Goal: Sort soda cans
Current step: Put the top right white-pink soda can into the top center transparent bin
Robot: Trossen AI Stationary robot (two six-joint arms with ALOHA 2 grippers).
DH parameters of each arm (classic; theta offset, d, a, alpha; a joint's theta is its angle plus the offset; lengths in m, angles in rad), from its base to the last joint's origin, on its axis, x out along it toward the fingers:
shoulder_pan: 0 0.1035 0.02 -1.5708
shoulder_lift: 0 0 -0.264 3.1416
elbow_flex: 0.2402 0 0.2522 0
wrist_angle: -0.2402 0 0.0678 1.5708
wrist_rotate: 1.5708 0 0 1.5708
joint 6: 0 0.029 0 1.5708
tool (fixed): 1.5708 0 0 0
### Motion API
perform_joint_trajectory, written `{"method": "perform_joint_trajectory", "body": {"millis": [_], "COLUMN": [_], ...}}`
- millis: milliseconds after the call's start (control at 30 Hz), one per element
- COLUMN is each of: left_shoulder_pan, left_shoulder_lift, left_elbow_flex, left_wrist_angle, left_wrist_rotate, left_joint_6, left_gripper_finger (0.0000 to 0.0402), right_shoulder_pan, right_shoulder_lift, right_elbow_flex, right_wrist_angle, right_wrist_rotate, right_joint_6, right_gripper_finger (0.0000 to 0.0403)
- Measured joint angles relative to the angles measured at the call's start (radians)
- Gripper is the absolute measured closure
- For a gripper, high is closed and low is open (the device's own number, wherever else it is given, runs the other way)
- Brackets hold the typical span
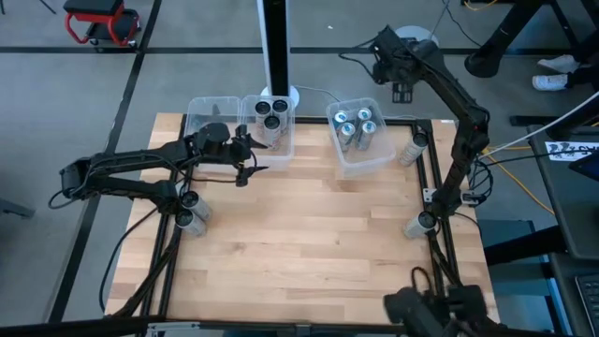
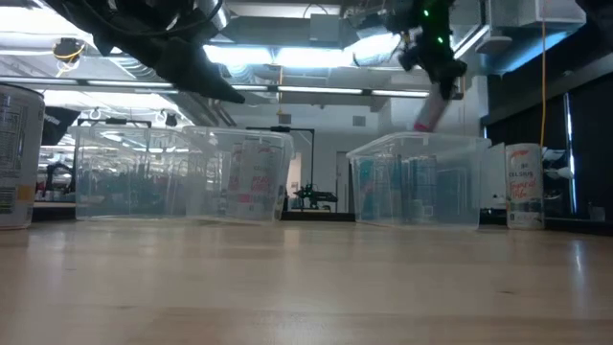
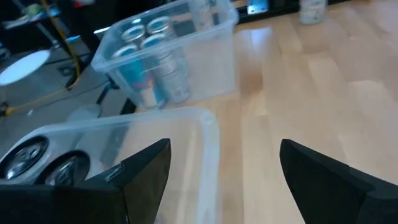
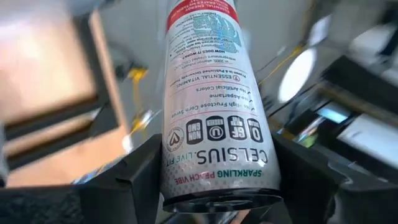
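My right gripper is raised past the table's far edge, behind the right clear bin, and is shut on a white soda can with a red band. In the low view this can slants down above that bin, which holds several silver, blue-topped cans. My left gripper is open and hovers at the near wall of the middle bin, where three dark-topped silver cans stand. In the left wrist view its fingers straddle that bin's rim. My right gripper pinches the white can between its two fingers, on the can's sides near the end closest to the wrist. The can's length runs out past the fingertips. It is lifted clear and hangs tilted below the gripper.
An empty clear bin sits left of the middle one. Loose cans stand on the table: two at the left edge, one at the right far corner, one at the right edge. A white post rises behind the bins.
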Motion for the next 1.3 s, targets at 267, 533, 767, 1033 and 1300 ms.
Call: {"method": "perform_joint_trajectory", "body": {"millis": [267,533,767,1033,1300], "left_shoulder_pan": [0.001,0.0,0.0,0.0,0.001], "left_shoulder_lift": [-0.016,-0.016,-0.015,-0.017,-0.023], "left_elbow_flex": [0.0,0.0,0.002,0.065,0.121], "left_wrist_angle": [0.007,-0.009,0.079,0.079,0.006], "left_wrist_rotate": [-0.119,-0.118,-0.167,-0.168,-0.169], "left_joint_6": [-0.069,-0.146,-0.156,-0.156,-0.185], "left_gripper_finger": [0.0112,0.0112,0.0112,0.0111,0.0112], "right_shoulder_pan": [0.184,0.336,0.432,0.519,0.605], "right_shoulder_lift": [0.0,0.0,0.0,0.0,0.001], "right_elbow_flex": [0.038,0.038,0.023,-0.03,-0.15], "right_wrist_angle": [0.251,0.369,0.393,0.508,0.687], "right_wrist_rotate": [-0.005,-0.038,-0.046,-0.15,-0.188], "right_joint_6": [-0.203,-0.302,-0.33,-0.436,-0.59], "right_gripper_finger": [0.0154,0.0153,0.0153,0.0152,0.0152]}}
